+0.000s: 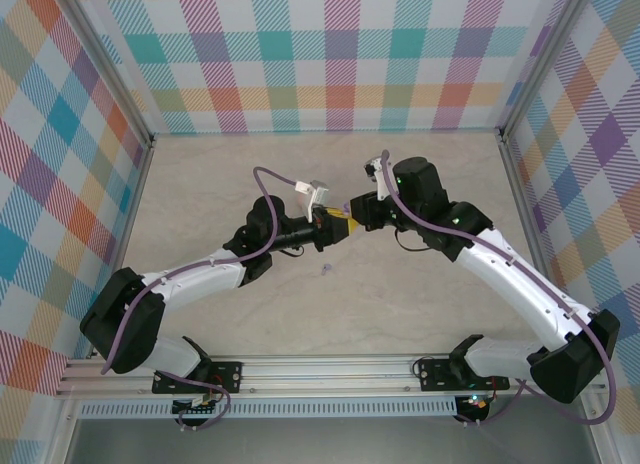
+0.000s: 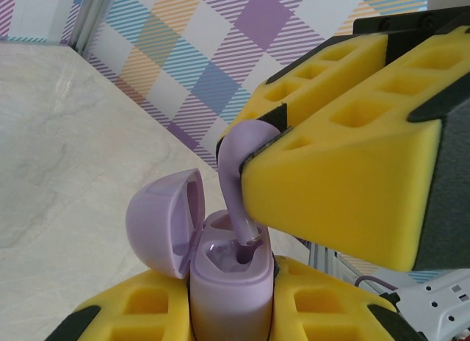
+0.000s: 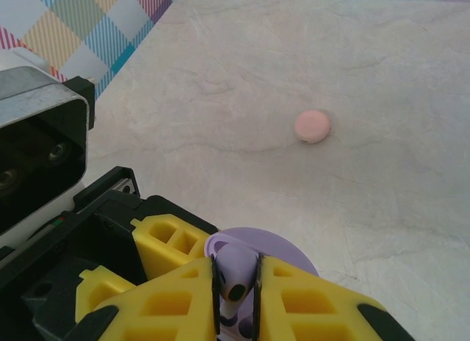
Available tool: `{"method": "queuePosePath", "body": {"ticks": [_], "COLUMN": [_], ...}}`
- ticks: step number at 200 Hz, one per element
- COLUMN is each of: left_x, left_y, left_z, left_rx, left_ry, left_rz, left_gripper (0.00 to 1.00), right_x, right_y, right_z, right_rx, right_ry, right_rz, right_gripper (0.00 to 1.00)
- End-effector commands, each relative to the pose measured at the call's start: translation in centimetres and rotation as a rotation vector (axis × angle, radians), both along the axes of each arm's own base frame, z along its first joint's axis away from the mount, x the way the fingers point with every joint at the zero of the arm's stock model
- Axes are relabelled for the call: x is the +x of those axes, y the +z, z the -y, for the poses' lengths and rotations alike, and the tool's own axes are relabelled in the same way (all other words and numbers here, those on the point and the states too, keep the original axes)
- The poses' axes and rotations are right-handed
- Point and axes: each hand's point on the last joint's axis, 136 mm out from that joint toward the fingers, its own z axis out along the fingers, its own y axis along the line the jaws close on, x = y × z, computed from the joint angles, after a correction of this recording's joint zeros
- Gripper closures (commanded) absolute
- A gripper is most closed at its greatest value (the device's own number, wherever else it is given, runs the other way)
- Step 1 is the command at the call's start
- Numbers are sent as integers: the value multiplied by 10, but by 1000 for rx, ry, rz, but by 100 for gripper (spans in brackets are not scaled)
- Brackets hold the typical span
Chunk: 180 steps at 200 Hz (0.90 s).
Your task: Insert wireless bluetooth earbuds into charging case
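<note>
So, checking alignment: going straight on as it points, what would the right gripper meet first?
The open charging case in the left gripper; the right gripper's earbud stem seems at a socket.

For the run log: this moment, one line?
left gripper: shut on charging case, lid open | right gripper: shut on earbud, stem at slot | pink disc on table

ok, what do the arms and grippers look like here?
Both arms, left arm and right arm, have white links, black joint housings and a purple cable looped alongside. Left gripper and right gripper carry yellow, grid-pocketed pads on black frames.
</note>
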Motion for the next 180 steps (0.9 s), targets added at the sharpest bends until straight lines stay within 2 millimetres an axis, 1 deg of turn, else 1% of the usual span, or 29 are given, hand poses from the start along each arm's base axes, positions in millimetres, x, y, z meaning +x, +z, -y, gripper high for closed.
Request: {"method": "queuePosePath", "body": {"ticks": [1, 57, 109, 180], "left_x": [-4, -2, -1, 1], "left_y": [32, 31, 33, 34], "left_z": [2, 2, 1, -2], "left_rx": [-63, -61, -64, -61], "left_ry": [-12, 6, 8, 39], "left_rz": [67, 65, 65, 77], "left_gripper": [91, 91, 91, 92], "right_x": [0, -4, -4, -16], "right_y": [11, 9, 4, 5], "right_z": [-1, -5, -9, -16], "right_rx": [-11, -17, -38, -24], "right_ry": [10, 41, 51, 108], "right_rz": [33, 22, 13, -32], "right_gripper": [83, 83, 83, 82]}}
